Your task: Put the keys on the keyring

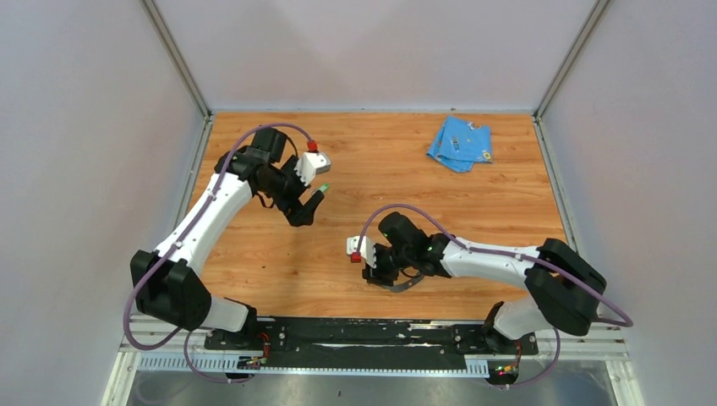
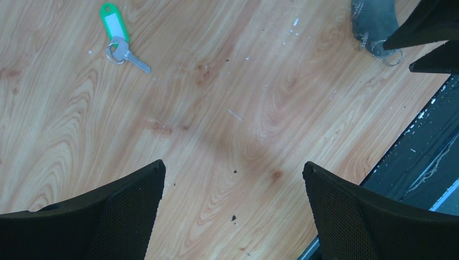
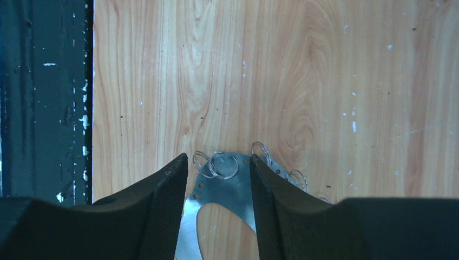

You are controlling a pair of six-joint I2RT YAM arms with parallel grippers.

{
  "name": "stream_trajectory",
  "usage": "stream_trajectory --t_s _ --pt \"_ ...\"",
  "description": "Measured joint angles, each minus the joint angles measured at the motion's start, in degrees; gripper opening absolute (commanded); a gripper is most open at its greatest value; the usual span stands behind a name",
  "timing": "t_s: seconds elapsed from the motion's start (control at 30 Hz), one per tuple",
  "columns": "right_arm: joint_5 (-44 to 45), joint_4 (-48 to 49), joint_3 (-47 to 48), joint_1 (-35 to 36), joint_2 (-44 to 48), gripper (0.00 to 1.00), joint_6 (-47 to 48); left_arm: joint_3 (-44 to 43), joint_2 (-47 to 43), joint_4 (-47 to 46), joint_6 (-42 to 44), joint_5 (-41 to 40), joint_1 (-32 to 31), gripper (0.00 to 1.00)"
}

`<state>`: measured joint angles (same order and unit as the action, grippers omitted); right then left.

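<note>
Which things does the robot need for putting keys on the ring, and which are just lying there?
For the job:
- green key
- keyring

Just lying about:
- blue cloth

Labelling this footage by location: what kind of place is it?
Probably a robot test cell in a lab, not a home: a left arm and right arm bolted to a black rail, a wood-grain tabletop, and plain grey panel walls in metal framing closing it in.
</note>
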<state>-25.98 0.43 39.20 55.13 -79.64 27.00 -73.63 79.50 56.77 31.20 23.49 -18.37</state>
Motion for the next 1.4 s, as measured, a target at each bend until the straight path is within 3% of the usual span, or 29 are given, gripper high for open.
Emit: stream_trajectory --t_s 0.23,0.43,0.57,0.8,1.1,1.4 --pt "-0.28 -5.64 3.23 1.11 -5.14 0.42 6.99 -0.59 1.88 0.15 1.03 1.97 5.55 1.00" --pt "0.72 -9.51 5.53 1.49 -8.37 0.36 10.64 -2.36 1.99 0.07 1.18 2.54 6.78 1.00" --pt "1.99 -10.21 6.01 1.51 -9.29 0.27 11.93 -2.40 1.99 0.04 1.16 3.15 6.80 1.00" --pt "3.96 -10.03 6.82 1.60 -9.88 0.01 12.61 -2.40 1.97 0.00 1.18 4.22 6.80 1.00" --pt "4.52 -9.57 7.23 1.57 -8.22 0.00 10.23 -1.57 -1.79 -0.07 1.92 7.52 6.80 1.00" --pt "-3.89 -2.67 8.33 -2.86 7.72 0.00 -0.52 0.04 -15.50 -0.20 7.19 16.76 6.03 1.00"
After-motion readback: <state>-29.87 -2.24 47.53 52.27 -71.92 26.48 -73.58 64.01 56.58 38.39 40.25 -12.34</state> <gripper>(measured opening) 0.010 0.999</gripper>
